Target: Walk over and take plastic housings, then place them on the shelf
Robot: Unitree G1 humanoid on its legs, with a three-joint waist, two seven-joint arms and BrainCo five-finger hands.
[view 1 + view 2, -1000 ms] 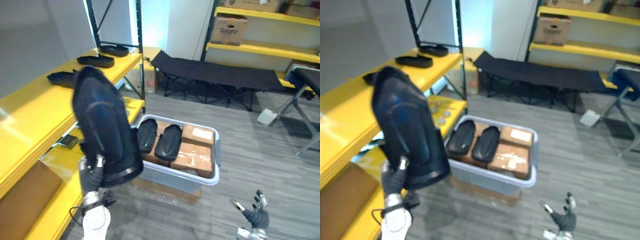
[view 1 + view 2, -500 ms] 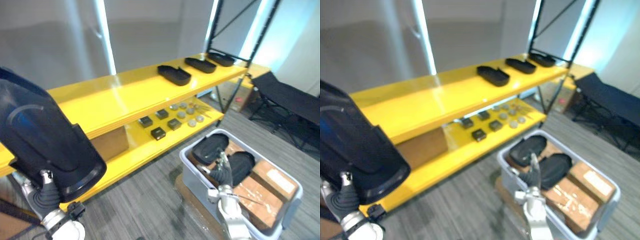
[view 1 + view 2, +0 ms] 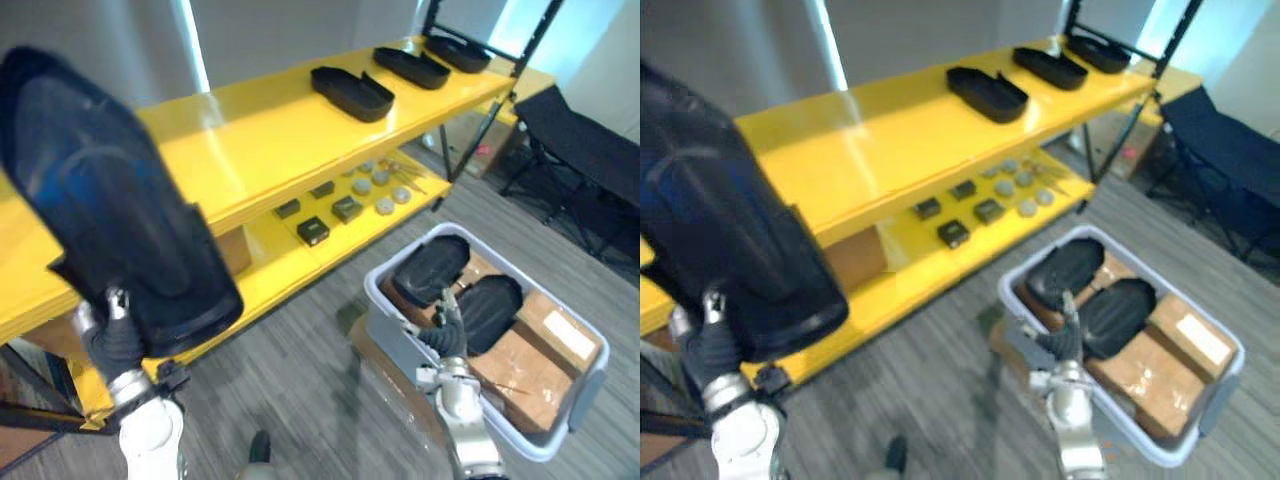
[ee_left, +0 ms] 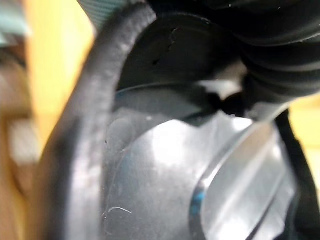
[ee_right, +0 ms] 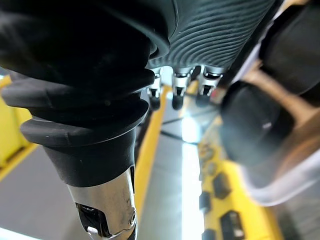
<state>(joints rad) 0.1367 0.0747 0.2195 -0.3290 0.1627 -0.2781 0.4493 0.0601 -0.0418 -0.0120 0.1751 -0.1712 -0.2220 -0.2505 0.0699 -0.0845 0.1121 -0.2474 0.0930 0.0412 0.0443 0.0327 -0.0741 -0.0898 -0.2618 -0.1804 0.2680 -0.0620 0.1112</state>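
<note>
The left hand (image 3: 108, 340) is clenched on the bottom edge of a large black plastic housing (image 3: 115, 200). It holds the housing upright and high, in front of the near end of the yellow shelf (image 3: 250, 150). The right hand (image 3: 445, 333) has straight, relaxed fingers and holds nothing; it sits just by the near rim of a grey plastic bin (image 3: 390, 330).

The bin stands on a flat cardboard box on a grey plank floor (image 3: 300, 390), near the shelf. Inside it, two more housings (image 3: 432, 270) lie side by side on brown cardboard boxes (image 3: 520, 360).

The shelf has a glossy yellow top board and a lower board (image 3: 270, 275) on a black steel frame. Three shallow black trays (image 3: 350, 92) lie in a row toward the far end of the top board, apart from one another. Small dark blocks (image 3: 313, 231) and round pieces (image 3: 385, 205) are spread on the lower board.

A plain grey wall (image 3: 270, 30) stands behind the shelf, and a black folding cot (image 3: 585, 140) is on the floor beyond the bin
</note>
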